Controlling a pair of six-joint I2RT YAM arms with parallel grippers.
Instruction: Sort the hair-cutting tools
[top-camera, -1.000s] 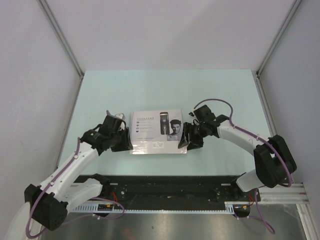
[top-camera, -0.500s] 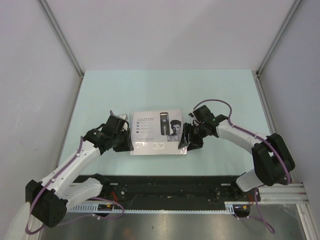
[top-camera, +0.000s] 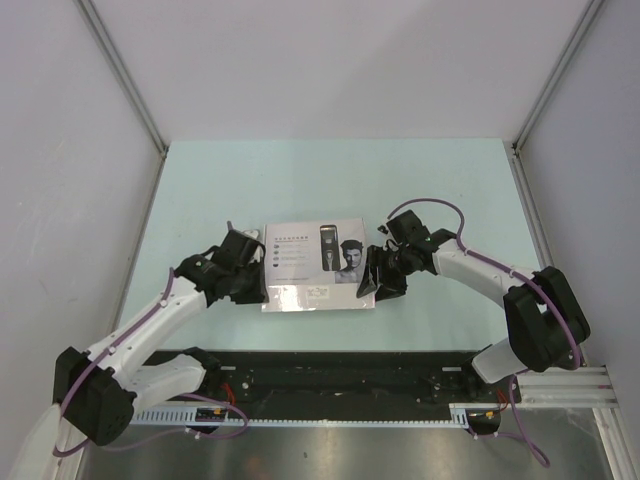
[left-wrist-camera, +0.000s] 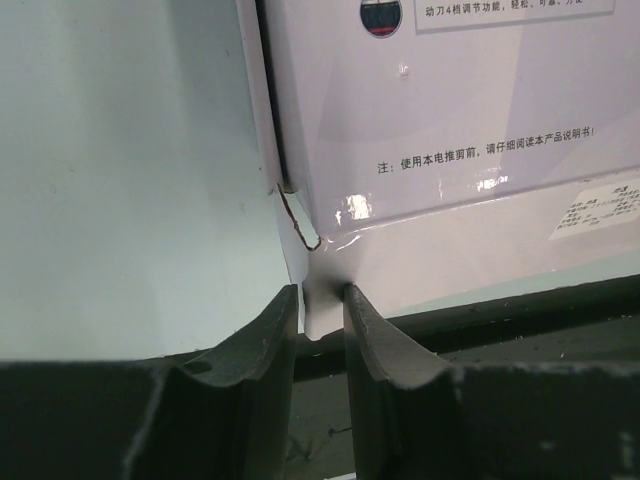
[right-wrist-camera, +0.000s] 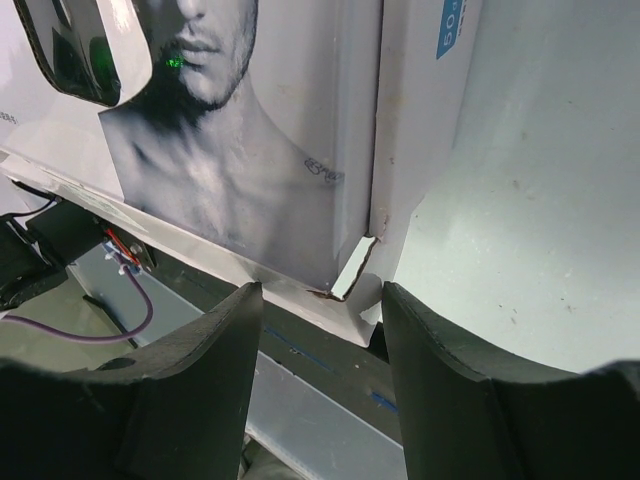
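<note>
Pale-green table (top-camera: 300, 180), grey walls (top-camera: 330, 60) (left tool (left-wrist-camera: 320, 300) tight on white box (top-camera: 300, 262), right tool (right-wrist-camera: 320, 300) apart)

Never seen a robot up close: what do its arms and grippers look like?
The left arm and right arm are white links with black joints, a purple cable looping along each. The left gripper and right gripper each have two dark curved fingers.

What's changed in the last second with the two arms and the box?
The left gripper moved right, in toward the box, and narrowed onto its near left corner flap. The right gripper stayed open around the near right corner, and the box stayed put.
</note>
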